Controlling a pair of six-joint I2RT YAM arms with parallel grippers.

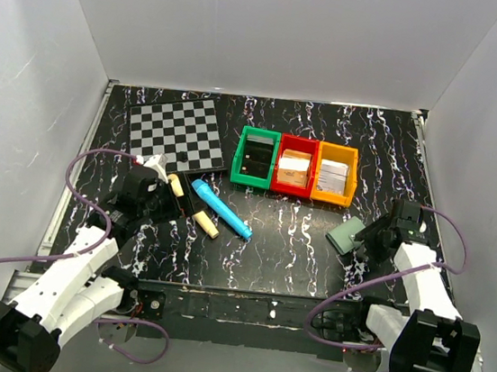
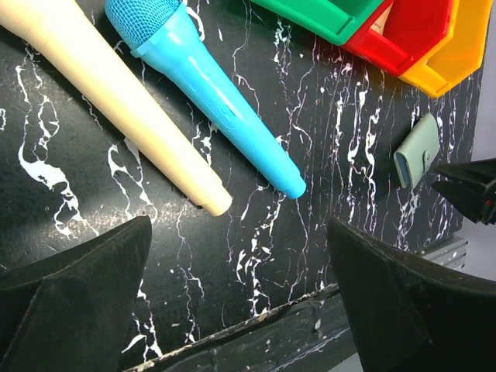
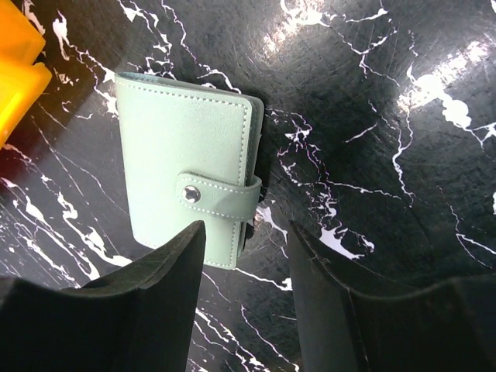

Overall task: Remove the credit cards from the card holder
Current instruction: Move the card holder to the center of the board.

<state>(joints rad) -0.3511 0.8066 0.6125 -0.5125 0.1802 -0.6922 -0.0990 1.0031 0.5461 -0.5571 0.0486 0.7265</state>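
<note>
On the left, the left gripper hung over the black marbled table, jaws spread wide with nothing between them. We judged it was parked there to keep clear, since nothing of the task lay on its side. Just ahead of it lay a cream wooden stick and a blue toy microphone, side by side. Beyond them lay the checkered board. In the middle stood three bins in a touching row: the green bin, the red bin and the orange bin.

In front of the bins, near the orange one, the card holder lay flat on the table. It was closed, with its strap snapped down across the opening edge. We could see no credit cards and took them to be inside.

The right gripper was poised at the holder's strap end, jaws parted and clasping nothing. One finger stood over the holder's lower corner and the other stood past its edge, above bare table. We read that as lining up on the strap side, because the snap had to come undone before any card could be drawn out. By our reckoning, no part of the task was done yet.
</note>
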